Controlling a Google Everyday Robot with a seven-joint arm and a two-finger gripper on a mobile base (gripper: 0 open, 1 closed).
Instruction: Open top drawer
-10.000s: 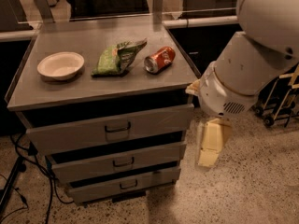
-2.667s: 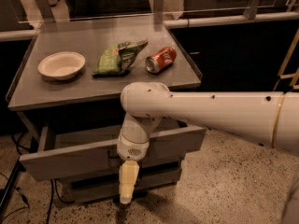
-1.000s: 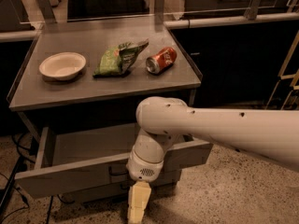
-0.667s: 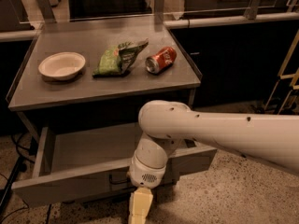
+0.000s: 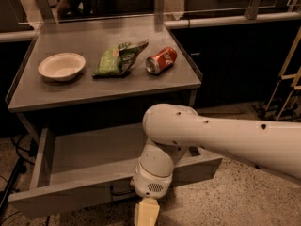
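1. Top drawer: one drawer in view, below the table top. It stands pulled well out toward the camera, and the grey interior that shows holds nothing.
2. Drawer handle: only a dark sliver shows at the centre of the front, beside the robot's wrist; the rest is covered.
3. Gripper: one, cream-coloured, at the bottom edge of the view, just in front of the drawer front at its centre. It is cut off by the frame, so I cannot tell whether it is spread or closed, nor whether it holds the handle.
4. Arm: one, white, entering from the right and crossing over the drawer's right half, hiding that part of the interior.
5. On the table: one white bowl at left, one green snack bag in the middle, and one red can lying on its side at right, the three set in a row.
6. Anything below the open drawer is hidden.
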